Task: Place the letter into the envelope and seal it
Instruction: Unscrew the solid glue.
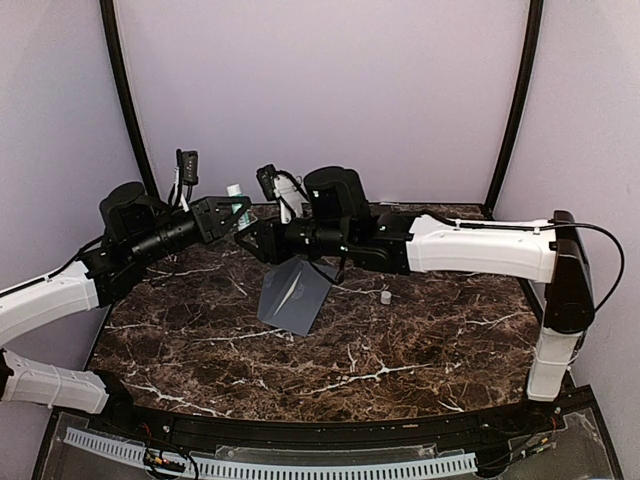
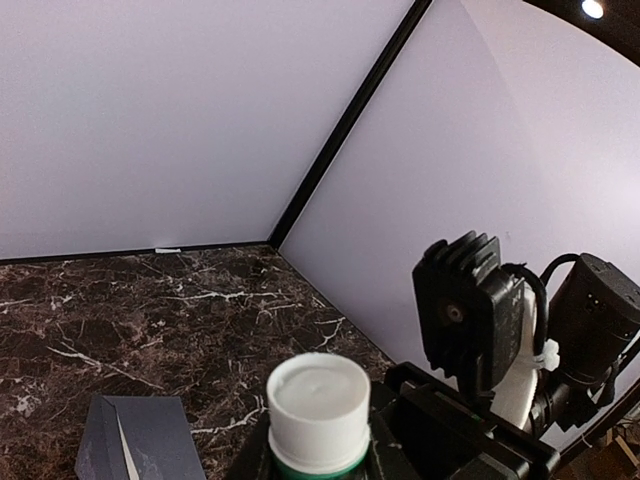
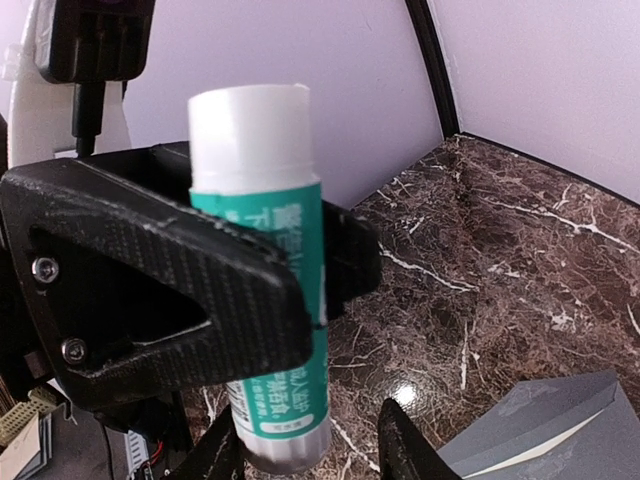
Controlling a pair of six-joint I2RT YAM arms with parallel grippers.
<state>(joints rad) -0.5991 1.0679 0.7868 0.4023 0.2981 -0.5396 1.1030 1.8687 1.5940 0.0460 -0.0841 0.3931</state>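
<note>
Envelope (image 1: 295,297) flat on table (image 1: 420,350) centre, letter (image 3: 530,447) edge showing inside; paper light, floppy, probably slides, so pin corner clear of flap; left gripper (image 1: 228,215) clamps glue stick (image 3: 262,300); right gripper (image 3: 305,452) part-open astride stick base, gripping nothing.

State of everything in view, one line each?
left gripper: shut on glue stick.
glue stick: upright, held aloft.
right gripper: open, straddling glue stick's base.
envelope: on table, flap not sealed down.
letter: inside envelope, cream edge showing.
white piece: loose on table.
</note>
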